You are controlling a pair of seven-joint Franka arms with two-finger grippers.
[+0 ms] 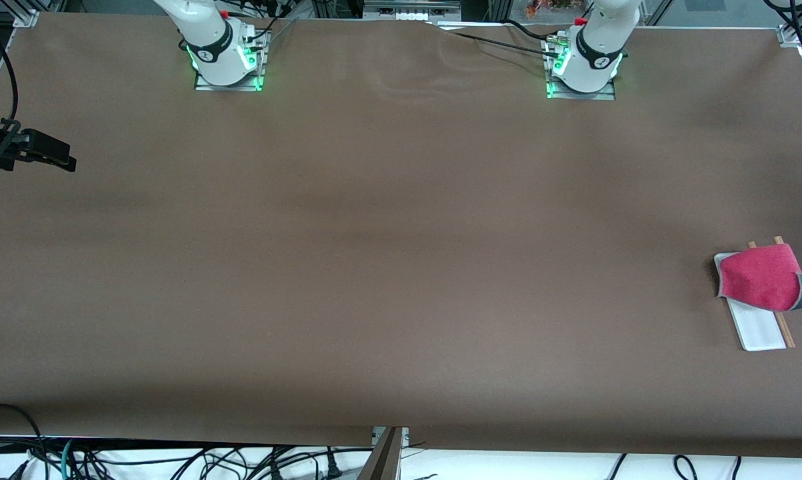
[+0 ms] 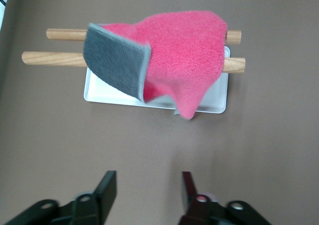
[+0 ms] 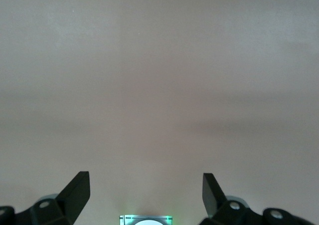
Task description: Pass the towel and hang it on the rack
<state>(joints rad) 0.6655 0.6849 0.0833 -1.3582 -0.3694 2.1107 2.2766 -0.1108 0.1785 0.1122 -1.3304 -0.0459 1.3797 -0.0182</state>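
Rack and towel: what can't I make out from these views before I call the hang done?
- Silver crossbar: not visible in either view; the towel covers the middle of the rack.
- Left gripper: open and empty in its wrist view; absent from the front view.
- Right gripper: open over bare table; in the front view it sits at the frame edge, arm cut off.
- How the rods join the white base: hidden under the towel.

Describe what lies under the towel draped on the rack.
Under the towel: the rack's two wooden rods and white base. Its crossbar is covered, unseen.
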